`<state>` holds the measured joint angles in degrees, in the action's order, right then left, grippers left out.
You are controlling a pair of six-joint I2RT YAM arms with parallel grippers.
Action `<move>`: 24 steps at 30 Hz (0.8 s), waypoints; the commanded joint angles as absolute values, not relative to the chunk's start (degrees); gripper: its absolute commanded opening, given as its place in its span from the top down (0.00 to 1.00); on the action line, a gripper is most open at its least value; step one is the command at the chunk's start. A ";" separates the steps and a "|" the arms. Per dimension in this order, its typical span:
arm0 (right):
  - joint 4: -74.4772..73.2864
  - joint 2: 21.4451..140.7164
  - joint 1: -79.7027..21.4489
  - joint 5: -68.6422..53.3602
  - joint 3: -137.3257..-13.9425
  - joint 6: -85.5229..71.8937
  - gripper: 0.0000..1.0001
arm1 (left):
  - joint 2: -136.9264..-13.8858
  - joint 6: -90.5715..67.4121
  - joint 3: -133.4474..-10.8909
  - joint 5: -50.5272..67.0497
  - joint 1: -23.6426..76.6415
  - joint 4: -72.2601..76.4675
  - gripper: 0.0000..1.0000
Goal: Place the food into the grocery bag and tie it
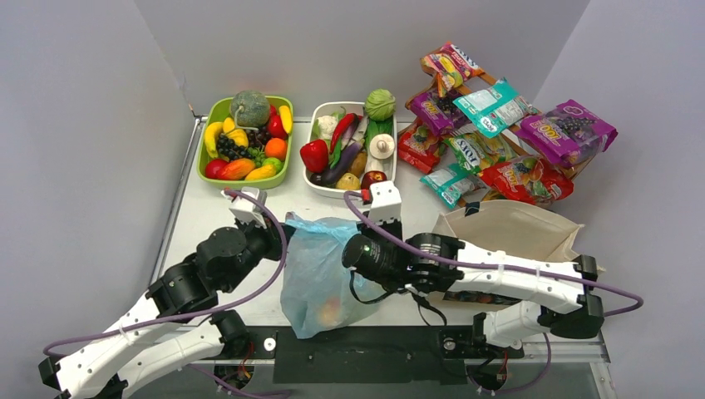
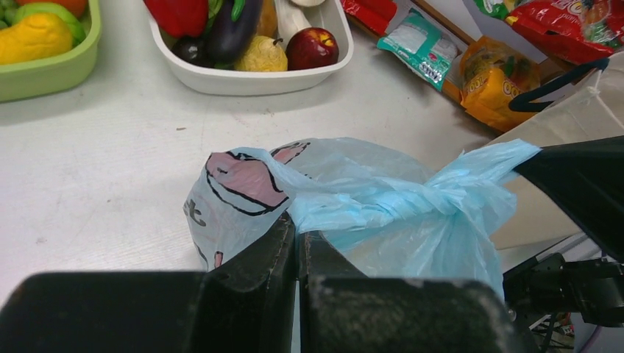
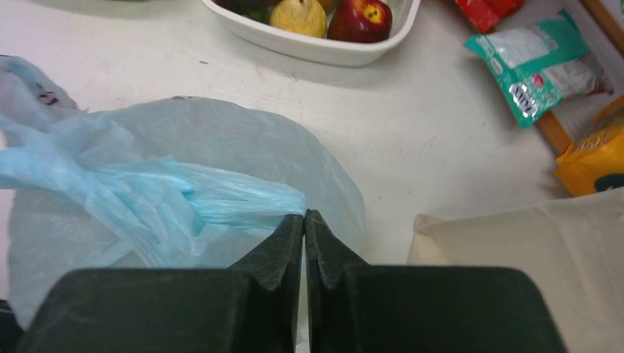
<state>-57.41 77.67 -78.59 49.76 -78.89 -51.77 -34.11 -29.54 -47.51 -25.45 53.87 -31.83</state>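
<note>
Grey partition walls close in a white table [image 2: 110,162], and the light-blue grocery bag [image 1: 320,274] sits near its front edge, between the two arms. An orange toy fruit [image 1: 331,312] shows faintly through the plastic low in the bag (what else lies inside cannot be told). At the bag's top the handles are twisted together into a knot [image 2: 412,209], drawn out sideways between the grippers.

The left gripper [image 2: 296,229] has its jaws pressed together on the film to the left of the knot, where a pink cartoon print [image 2: 239,180] folds over the fingertip. The right gripper [image 3: 304,219] is likewise clamped tight, pinching the tail of a blue handle [image 3: 235,198] at its tips.

Beyond the bag, toward the far side of the table, a green tray [image 2: 51,77] holds toy fruits (bananas, dark grapes, an orange and a melon among them). Just beside it to the right, a white tray [image 2: 250,81] holds toy vegetables: a red pepper [image 1: 314,155], an aubergine [image 1: 345,162] and a cabbage [image 1: 379,105], with a red apple [image 2: 312,48] at its near corner.

Snack packets [image 1: 499,125] are spread over the far right corner. A beige canvas tote [image 1: 515,229] with a dark strap lies just right of the bag, partly under the right arm.
</note>
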 commanded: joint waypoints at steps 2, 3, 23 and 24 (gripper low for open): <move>-56.74 74.15 -80.45 53.27 -91.79 -38.31 1.00 | -36.84 -24.63 -56.16 -20.31 53.26 -26.26 1.00; -56.19 74.30 -81.33 53.22 -93.09 -37.13 1.00 | -37.93 -23.56 -58.56 -18.48 53.26 -25.79 1.00; -54.32 70.41 -76.04 51.42 -69.54 -41.38 1.00 | -35.64 -18.46 -53.19 -20.57 53.02 -36.61 1.00; -54.10 69.88 -75.90 50.85 -67.55 -43.30 1.00 | -34.25 -21.29 -50.06 -20.75 53.01 -35.76 1.00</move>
